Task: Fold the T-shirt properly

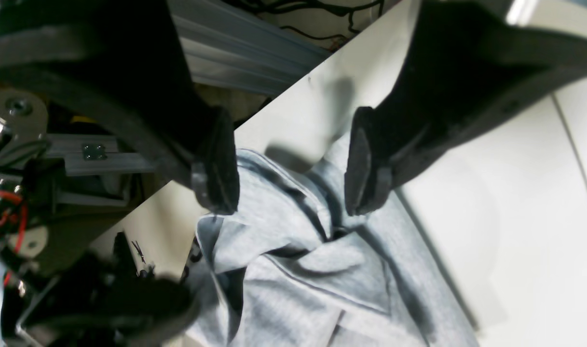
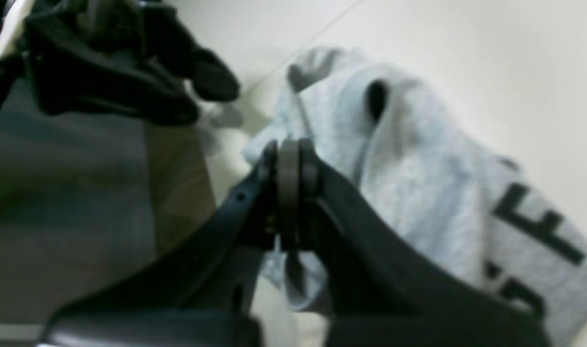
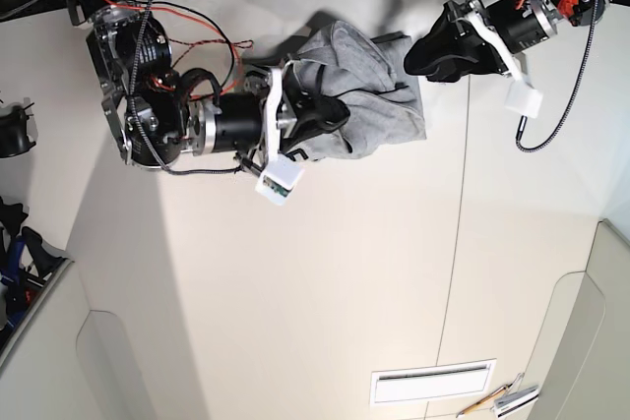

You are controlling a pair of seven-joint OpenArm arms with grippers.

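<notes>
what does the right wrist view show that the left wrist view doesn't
Only the right wrist view: black lettering on the T-shirt, and the right hand shut on a bit of its cloth.

Only the left wrist view: a loop of red wire and the left hand's two fingers framed close up, spread apart.

Both: the T-shirt lying rumpled on the pale table.

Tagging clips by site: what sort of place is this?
Probably a robotics lab or workshop, not a home. The base view shows two robot arms with loose wiring over a pale table; the left wrist view adds aluminium profile rails beside the table edge and bundled black cables.
</notes>
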